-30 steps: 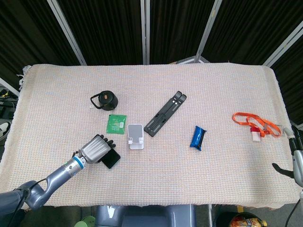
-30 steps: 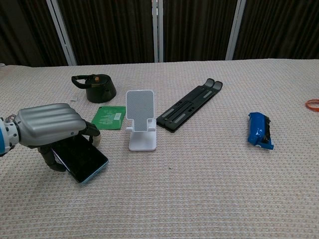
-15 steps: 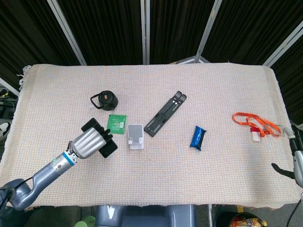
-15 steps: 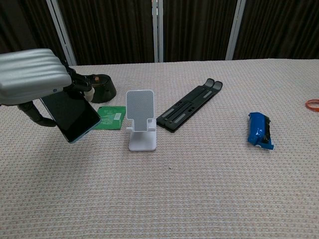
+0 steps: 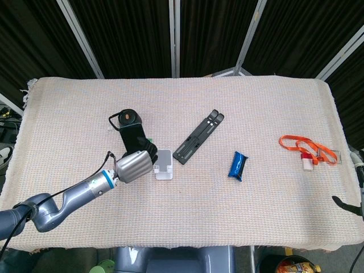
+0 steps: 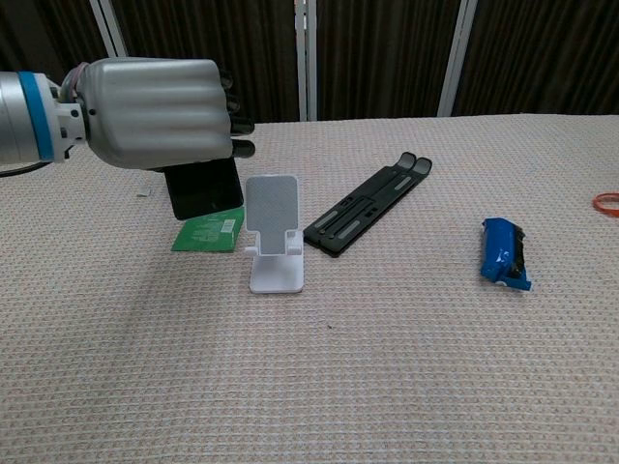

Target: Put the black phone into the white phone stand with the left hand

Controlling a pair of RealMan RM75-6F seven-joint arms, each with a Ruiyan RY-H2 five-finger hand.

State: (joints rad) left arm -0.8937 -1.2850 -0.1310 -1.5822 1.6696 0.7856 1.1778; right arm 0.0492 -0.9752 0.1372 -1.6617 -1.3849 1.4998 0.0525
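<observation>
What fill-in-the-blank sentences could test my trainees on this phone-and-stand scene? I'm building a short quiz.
1. The black phone is gripped by the robot's ____ hand.
2. The white phone stand holds ____ at this moment.
3. The flat card lying beside the stand is ____ in colour.
4. The blue packet lies on the stand's ____ side in the chest view.

Missing words: left; nothing; green; right

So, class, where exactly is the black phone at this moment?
The black phone is held off the table in the left hand, left of the white phone stand and above the green card in the chest view.
</observation>
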